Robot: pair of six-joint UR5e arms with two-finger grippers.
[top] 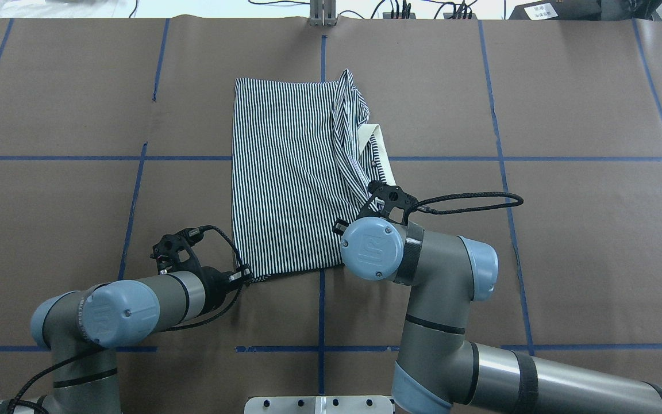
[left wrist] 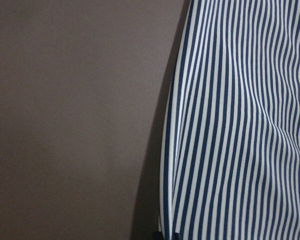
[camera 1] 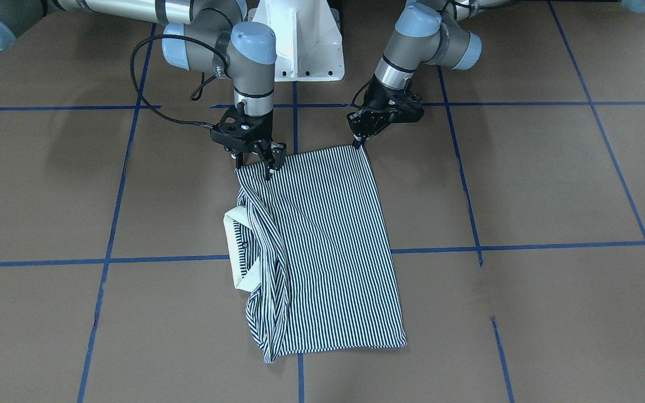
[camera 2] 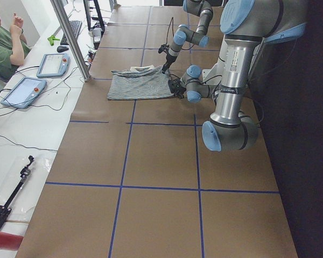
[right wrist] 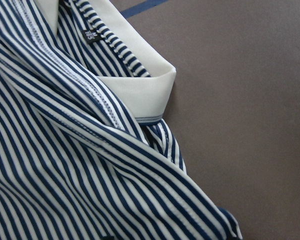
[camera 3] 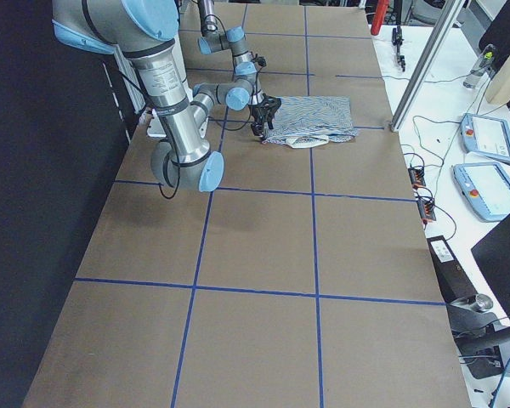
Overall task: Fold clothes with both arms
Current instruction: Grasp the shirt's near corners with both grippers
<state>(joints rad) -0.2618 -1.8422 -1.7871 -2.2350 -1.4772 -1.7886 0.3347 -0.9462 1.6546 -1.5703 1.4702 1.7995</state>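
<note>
One brown table [camera 1: 552,184], gridded with blue tape, carries everything. Over it reach the left arm [top: 135,299] and the right arm [top: 440,270], both bent low toward the cloth. The polo shirt [camera 1: 328,246] lies mid-table just ahead of the white pedestal [camera 1: 300,45], already narrowed to a long striped rectangle running away from the robot. Its side toward the robot's right is bunched, with the cream collar [camera 1: 235,246] poking out flat there.

Each gripper sits at a near corner of the shirt. The left gripper [camera 1: 361,143] has its fingertips drawn together on the corner by the smooth edge. The right gripper [camera 1: 273,161] is at the bunched corner; its jaws seem parted astride the fabric, though the wrist view shows only dark slivers at the frame's bottom edge.

I judge the shirt light, limp and thin: it will sag between two holds and the layers may slide apart. The near corners are the sensible grips, pinched through every layer, deeper on the thicker bunched side.
</note>
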